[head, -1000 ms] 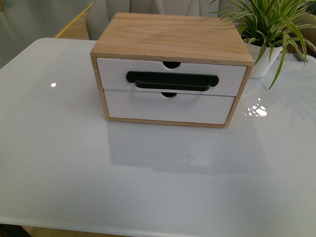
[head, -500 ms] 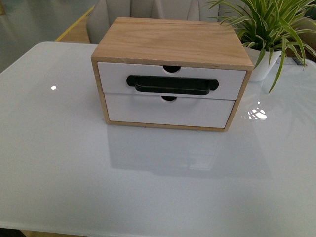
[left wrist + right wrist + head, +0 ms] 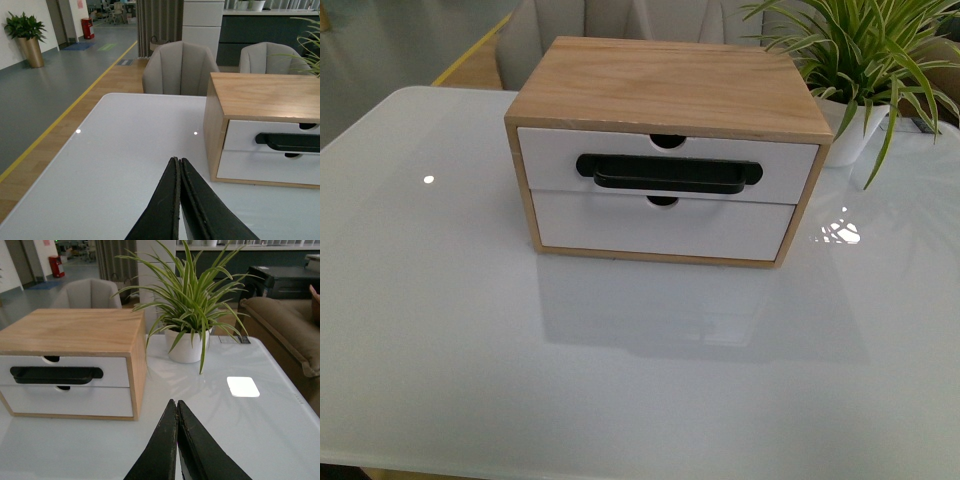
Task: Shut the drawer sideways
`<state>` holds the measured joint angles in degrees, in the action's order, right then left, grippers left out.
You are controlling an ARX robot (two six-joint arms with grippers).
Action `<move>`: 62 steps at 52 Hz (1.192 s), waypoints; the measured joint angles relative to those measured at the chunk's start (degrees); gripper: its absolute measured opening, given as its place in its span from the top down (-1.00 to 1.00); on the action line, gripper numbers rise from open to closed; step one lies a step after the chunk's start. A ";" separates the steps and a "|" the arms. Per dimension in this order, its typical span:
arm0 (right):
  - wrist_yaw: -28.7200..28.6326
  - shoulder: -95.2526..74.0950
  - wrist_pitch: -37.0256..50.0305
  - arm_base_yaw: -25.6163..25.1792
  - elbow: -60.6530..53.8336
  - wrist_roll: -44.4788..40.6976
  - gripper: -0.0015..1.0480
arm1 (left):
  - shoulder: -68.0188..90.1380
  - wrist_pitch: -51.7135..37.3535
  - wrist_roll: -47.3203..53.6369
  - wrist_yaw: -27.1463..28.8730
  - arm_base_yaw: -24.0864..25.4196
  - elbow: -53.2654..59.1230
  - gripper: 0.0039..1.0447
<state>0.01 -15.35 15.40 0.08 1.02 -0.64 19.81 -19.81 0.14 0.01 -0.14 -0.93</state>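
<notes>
White-fronted drawer (image 3: 668,165) sits flush in its wooden box (image 3: 665,85) near the tabletop's (image 3: 620,380) far edge. Both left fingers (image 3: 177,200) and right fingers (image 3: 176,440) are pressed together, well clear. I judge no further push needed; verify seating.

Colours: wood, white, black, green.
Box (image 3: 670,85) light wood grain; drawer (image 3: 550,155) front white, handle (image 3: 668,171) black. Counter (image 3: 470,330) glossy white. Plant (image 3: 860,45) green-striped, pot (image 3: 855,125) white. Both tools black.
</notes>
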 joint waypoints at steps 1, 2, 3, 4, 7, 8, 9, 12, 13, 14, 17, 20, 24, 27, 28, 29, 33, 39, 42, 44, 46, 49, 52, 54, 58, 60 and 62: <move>0.00 0.28 -0.28 0.00 0.00 0.00 0.96 | -0.39 0.37 -0.02 0.00 0.00 0.00 0.97; 0.00 0.63 -0.63 0.00 0.00 0.00 0.96 | -0.98 0.94 0.00 0.00 0.00 0.00 0.97; 0.00 0.98 -1.01 0.00 0.00 0.00 0.96 | -1.42 1.36 0.00 0.00 0.00 0.00 0.97; 0.00 1.33 -1.33 0.00 0.00 0.00 0.96 | -1.84 1.79 -0.02 0.00 0.00 0.00 0.97; 0.00 2.34 -2.34 0.00 0.00 0.02 0.96 | -2.99 2.97 -0.02 0.00 0.00 0.00 0.97; 0.00 2.64 -2.62 0.00 0.00 0.00 0.96 | -3.41 3.39 -0.02 0.00 0.00 0.00 0.97; 0.00 2.80 -2.80 0.00 0.00 0.00 0.96 | -3.58 3.58 -0.02 0.00 0.00 0.00 0.97; 0.00 3.82 -3.82 0.00 0.00 0.02 0.96 | -4.94 4.90 0.00 0.00 0.00 0.00 0.97; 0.00 4.28 -4.31 0.00 0.00 0.00 0.96 | -5.44 5.42 0.00 0.00 0.00 0.00 0.97; 0.00 4.48 -4.50 0.00 0.00 0.02 0.96 | -5.81 5.75 -0.02 0.00 0.00 0.00 0.97; 0.00 6.29 -6.34 0.00 0.00 0.00 0.96 | -7.23 7.19 -0.02 0.00 0.00 0.00 0.97; 0.04 12.87 -14.49 0.00 0.00 0.02 0.96 | -8.48 8.41 -0.02 0.00 0.00 0.00 0.97; 0.00 14.82 -15.17 0.00 0.00 0.02 0.96 | -9.57 9.53 -0.02 0.00 0.00 0.00 0.97; 0.00 14.88 -15.21 0.00 0.00 0.02 0.96 | -13.33 14.62 -0.02 0.00 0.00 0.00 0.97; 0.00 14.93 -15.23 0.00 0.00 0.02 0.96 | -15.02 16.83 -0.02 -0.07 0.00 0.00 0.97; 0.02 14.95 -15.28 0.00 0.00 0.02 0.96 | -16.46 18.29 -0.02 0.00 0.00 0.00 0.97; 0.02 14.95 -15.30 0.00 0.00 0.02 0.96 | -19.17 19.54 -0.02 -0.02 0.00 0.00 0.97; 0.00 15.04 -15.32 0.00 0.00 0.02 0.96 | -19.45 19.65 0.00 -0.02 0.00 0.00 0.97; 0.00 15.04 -15.32 0.00 0.00 0.02 0.96 | -19.45 19.67 -0.02 -0.02 0.00 0.00 0.97; 0.00 15.04 -15.32 0.00 0.00 0.02 0.96 | -19.45 19.67 0.00 -0.02 0.00 0.00 0.97; 0.00 15.04 -15.32 0.00 0.00 0.02 0.96 | -19.45 19.69 0.00 -0.02 0.00 0.00 0.97; 0.00 15.04 -15.32 0.00 0.00 0.02 0.96 | -19.45 19.69 -0.04 -0.02 0.00 0.00 0.91; 0.00 15.04 -15.32 0.00 0.00 0.02 0.84 | -19.45 19.69 -0.04 -0.02 0.00 0.00 0.71; 0.00 15.04 -15.32 0.00 0.00 0.02 0.67 | -19.45 19.71 -0.04 -0.02 0.00 0.00 0.54; 0.00 15.04 -15.32 0.00 0.00 0.00 0.30 | -19.45 19.71 -0.04 -0.02 0.00 0.00 0.17; 0.00 15.04 -15.32 0.00 0.00 0.02 0.10 | -19.45 19.71 -0.04 -0.02 0.00 0.00 -0.03; 0.00 15.04 -15.32 0.00 0.00 0.02 -0.06 | -19.45 19.71 -0.04 0.00 0.00 0.00 -0.20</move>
<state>0.01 -0.32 0.08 0.08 1.02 -0.62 0.36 -0.10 0.10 0.01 -0.14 -0.93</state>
